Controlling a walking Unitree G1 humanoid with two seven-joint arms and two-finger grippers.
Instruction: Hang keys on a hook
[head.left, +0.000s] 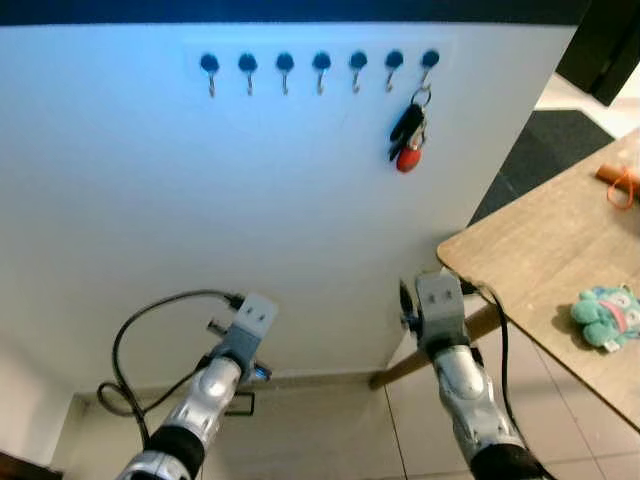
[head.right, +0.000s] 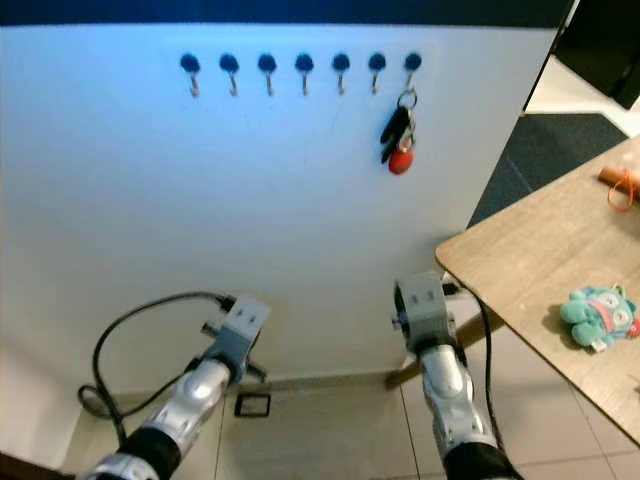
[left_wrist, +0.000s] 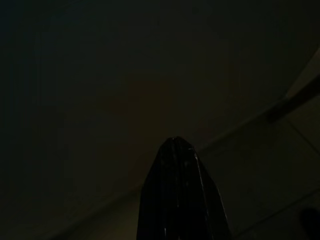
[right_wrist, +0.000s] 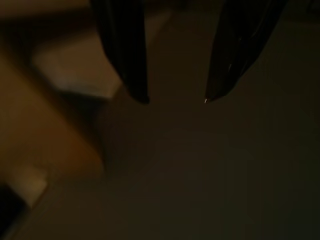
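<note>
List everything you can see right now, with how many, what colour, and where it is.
Hooks: seven, dark knobs with metal hooks, in a row high on the white wall.
Keys: one bunch, black with a red fob, hanging from the hook at the row's right end.
Table: one, light wood, on the right.
Plush toy: one, teal, on the table near its right side.
Orange item: one, at the table's far edge; too small to identify.
Mat: one, dark, on the floor beyond the table.
Left gripper: black fingers together, hanging low by the wall.
Right gripper: black fingers apart, hanging low by the table corner.
</note>
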